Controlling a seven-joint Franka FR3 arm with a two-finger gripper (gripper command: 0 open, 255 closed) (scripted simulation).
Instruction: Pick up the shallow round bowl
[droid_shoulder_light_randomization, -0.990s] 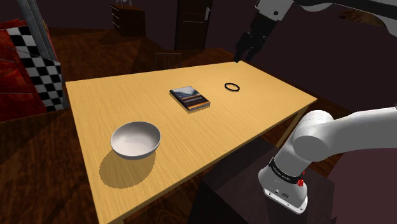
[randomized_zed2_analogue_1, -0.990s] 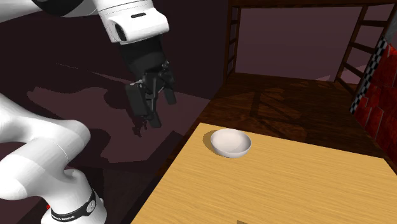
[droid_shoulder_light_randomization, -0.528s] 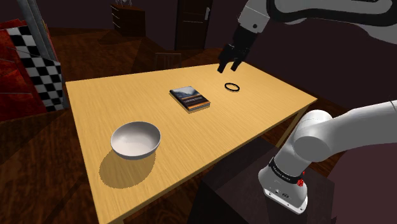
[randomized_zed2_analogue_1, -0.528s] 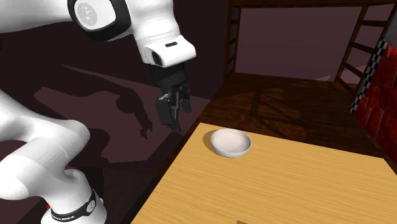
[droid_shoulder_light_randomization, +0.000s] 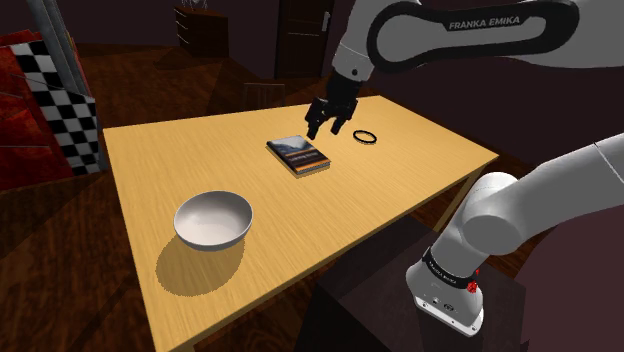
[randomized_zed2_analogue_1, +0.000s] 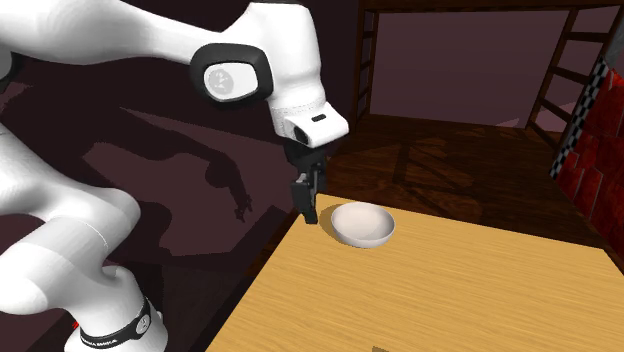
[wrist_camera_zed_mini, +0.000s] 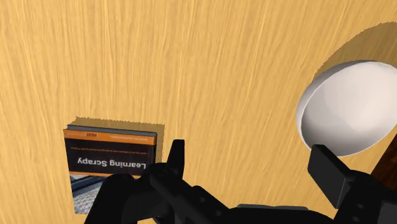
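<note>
Where the room's dark floor gives way to furniture, the largest item is a light wooden table (droid_shoulder_light_randomization: 200, 150), rectangular, grain running its length.

Item: white arm (droid_shoulder_light_randomization: 470, 30) with dark joints, lettered FRANKA EMIKA, rising from a dark box stand (droid_shoulder_light_randomization: 350, 315) at the shoulder view's lower right and arching over the table's far half.

Item: shallow round bowl (droid_shoulder_light_randomization: 213, 219), white to pale grey, upright and empty. It sits on the table near the edge at the shoulder view's lower left, well apart from the hand. In the wrist view the bowl (wrist_camera_zed_mini: 347, 118) lies beyond the outer side of one finger, untouched.

Item: book (droid_shoulder_light_randomization: 298, 155), flat on the table near its middle, dark cover with an orange band. The wrist view reads its title, "Learning Scrapy" (wrist_camera_zed_mini: 111, 165).

Item: black gripper (droid_shoulder_light_randomization: 323, 131), pointing down above the table, over the gap between book and bowl. Fingers stand apart with only bare tabletop between them; nothing held.

Item: small black ring (droid_shoulder_light_randomization: 365, 135), flat on the table, just beyond the book toward the shoulder view's right.
</note>
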